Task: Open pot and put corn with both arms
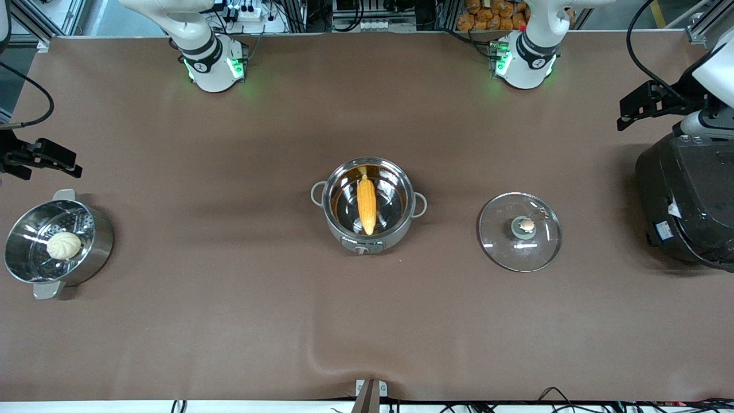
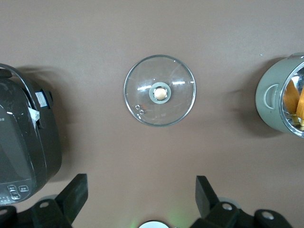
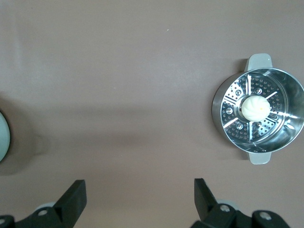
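The grey-green pot (image 1: 344, 229) stands open at the table's middle. The yellow-orange corn (image 1: 366, 205) lies inside it on the shiny steel. The glass lid (image 1: 504, 249) with its copper knob lies flat on the table beside the pot, toward the left arm's end. My left gripper (image 1: 628, 112) is open and empty, up over the table by the black cooker; its wrist view (image 2: 141, 183) shows the lid (image 2: 159, 90), the pot's wall (image 2: 268, 95) and the corn (image 2: 290, 95). My right gripper (image 1: 69, 163) is open and empty, up over the table by the steamer pot; its own view (image 3: 140, 186) shows bare cloth between the fingers.
A shiny steel steamer pot (image 1: 102, 241) holding a whitish bun (image 1: 63, 245) stands at the right arm's end; it also shows in the right wrist view (image 3: 217, 105). A big black cooker (image 1: 682, 201) stands at the left arm's end. A brown cloth covers the table.
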Controlling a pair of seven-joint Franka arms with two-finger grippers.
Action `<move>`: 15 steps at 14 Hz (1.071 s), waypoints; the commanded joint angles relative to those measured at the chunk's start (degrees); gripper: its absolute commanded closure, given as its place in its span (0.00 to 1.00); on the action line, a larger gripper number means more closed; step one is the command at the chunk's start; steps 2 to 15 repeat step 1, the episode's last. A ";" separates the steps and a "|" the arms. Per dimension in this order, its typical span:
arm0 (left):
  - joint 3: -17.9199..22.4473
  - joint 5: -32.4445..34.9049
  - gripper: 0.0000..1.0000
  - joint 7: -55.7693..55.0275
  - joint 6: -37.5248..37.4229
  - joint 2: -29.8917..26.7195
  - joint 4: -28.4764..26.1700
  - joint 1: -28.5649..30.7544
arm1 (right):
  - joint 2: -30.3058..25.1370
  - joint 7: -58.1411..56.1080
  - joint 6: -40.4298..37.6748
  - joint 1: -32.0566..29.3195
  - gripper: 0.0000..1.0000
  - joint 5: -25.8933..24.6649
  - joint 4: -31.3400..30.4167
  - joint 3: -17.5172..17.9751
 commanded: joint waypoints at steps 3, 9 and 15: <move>-0.97 -0.28 0.00 1.24 -1.54 0.47 1.32 0.88 | -0.78 -0.64 -1.66 -1.17 0.00 0.46 0.12 1.01; -0.97 -0.28 0.00 1.24 -1.54 0.47 1.32 0.88 | -0.78 -0.64 -1.66 -1.17 0.00 0.46 0.12 1.01; -0.97 -0.28 0.00 1.24 -1.54 0.47 1.32 0.88 | -0.78 -0.64 -1.66 -1.17 0.00 0.46 0.12 1.01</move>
